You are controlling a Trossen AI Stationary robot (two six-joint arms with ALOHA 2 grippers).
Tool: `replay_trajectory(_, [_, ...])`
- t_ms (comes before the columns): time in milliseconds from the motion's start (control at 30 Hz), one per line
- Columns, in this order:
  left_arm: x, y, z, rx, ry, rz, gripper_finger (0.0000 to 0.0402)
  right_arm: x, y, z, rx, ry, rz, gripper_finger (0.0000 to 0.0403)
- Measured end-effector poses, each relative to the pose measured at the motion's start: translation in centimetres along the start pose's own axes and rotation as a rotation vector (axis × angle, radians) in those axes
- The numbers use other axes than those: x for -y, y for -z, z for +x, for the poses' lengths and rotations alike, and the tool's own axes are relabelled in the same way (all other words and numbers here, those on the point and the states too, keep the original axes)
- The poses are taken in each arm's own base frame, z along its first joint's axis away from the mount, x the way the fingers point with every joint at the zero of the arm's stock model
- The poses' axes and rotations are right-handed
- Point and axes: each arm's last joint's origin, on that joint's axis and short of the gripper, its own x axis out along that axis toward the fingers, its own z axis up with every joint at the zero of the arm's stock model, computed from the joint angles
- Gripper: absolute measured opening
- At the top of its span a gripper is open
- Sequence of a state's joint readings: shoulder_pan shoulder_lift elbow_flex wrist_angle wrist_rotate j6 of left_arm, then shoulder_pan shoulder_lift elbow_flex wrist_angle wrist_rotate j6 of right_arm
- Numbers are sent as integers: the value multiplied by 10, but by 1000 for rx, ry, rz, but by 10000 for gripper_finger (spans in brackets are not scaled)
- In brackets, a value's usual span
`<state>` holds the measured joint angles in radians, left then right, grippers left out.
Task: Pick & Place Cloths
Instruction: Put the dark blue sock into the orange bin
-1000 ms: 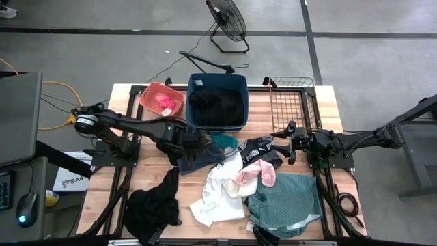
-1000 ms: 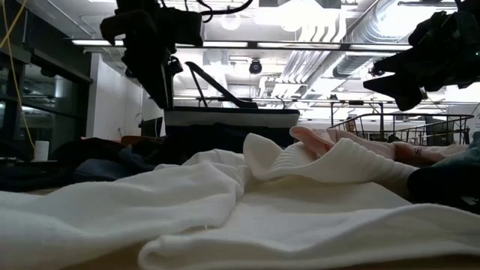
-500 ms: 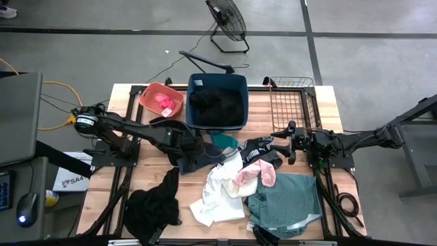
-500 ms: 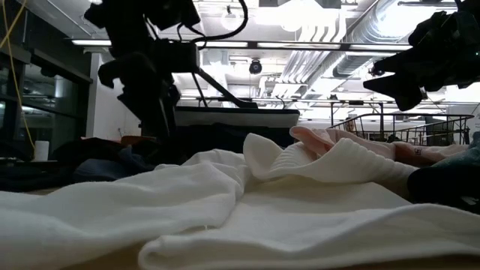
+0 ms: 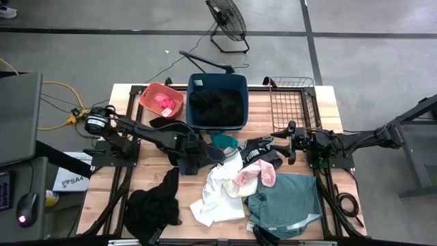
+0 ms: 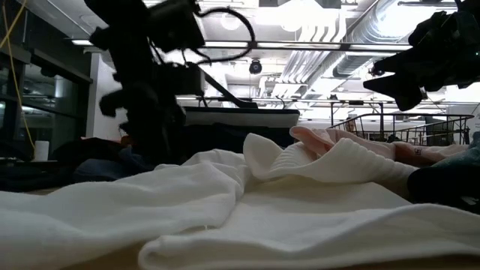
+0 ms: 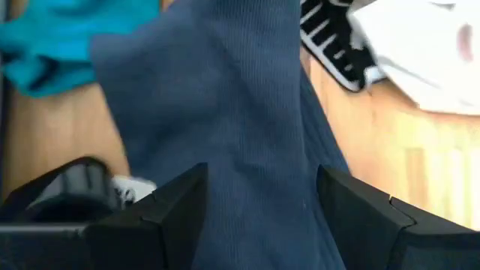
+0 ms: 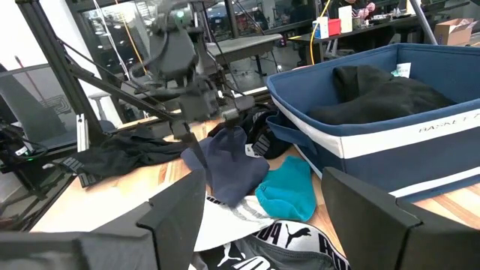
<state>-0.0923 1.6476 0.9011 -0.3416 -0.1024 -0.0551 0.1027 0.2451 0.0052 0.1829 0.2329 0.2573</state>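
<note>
Wooden table (image 5: 130, 184): navy tub (image 5: 217, 101), orange basin (image 5: 162, 99), wire basket (image 5: 292, 102) along far edge; cloths (image 5: 225, 181) scattered across middle and near side.

From above we see the bench (image 5: 126, 205) evenly lit, with soft, faint shadows. At bench level, bright ceiling lights glare and turn the arms into silhouettes; the near white cloth (image 6: 225, 217) is soft-focused. The left wrist view is partly blurred, its navy cloth's fine ribbing visible.
</note>
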Motion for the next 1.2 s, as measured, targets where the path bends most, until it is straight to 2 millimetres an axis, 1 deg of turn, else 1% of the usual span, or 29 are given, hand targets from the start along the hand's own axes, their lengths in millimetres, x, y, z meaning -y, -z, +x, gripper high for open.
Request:
replay_trajectory(267, [2, 5, 24, -60, -2, 4, 244, 0, 0, 0, 0, 0, 0, 259])
replay_trajectory(367, [2, 7, 28, -81, -1, 5, 242, 0, 0, 0, 0, 0, 0, 259])
replay_trajectory(467, [3, 8, 31, -90, 4, -7, 227, 0, 0, 0, 0, 0, 0, 259])
replay_trajectory(567, [3, 9, 31, -96, 7, -22, 195, 0, 0, 0, 0, 0, 0, 259])
replay_trajectory(667, [3, 9, 31, -102, 4, -27, 153, 0, 0, 0, 0, 0, 0, 259])
replay_trajectory(767, [3, 10, 31, -107, -1, -44, 106, 0, 0, 0, 0, 0, 0, 259])
replay_trajectory(900, [2, 11, 32, -112, 6, -47, 32, 0, 0, 0, 0, 0, 0, 259])
replay_trajectory(967, [3, 10, 27, -114, 42, -53, 14, 0, 0, 0, 0, 0, 0, 259])
replay_trajectory(1033, [4, 7, 20, -127, 98, -60, 15, 0, 0, 0, 0, 0, 0, 259])
replay_trajectory(1100, [6, 1, 7, -137, 137, -74, 14, 0, 0, 0, 0, 0, 0, 259])
replay_trajectory(1167, [5, -1, -8, -195, 136, -101, 8, 0, 0, 0, 0, 0, 0, 259])
replay_trajectory(1200, [4, -7, -18, -186, 132, -106, 7, 0, 0, 0, 0, 0, 0, 259])
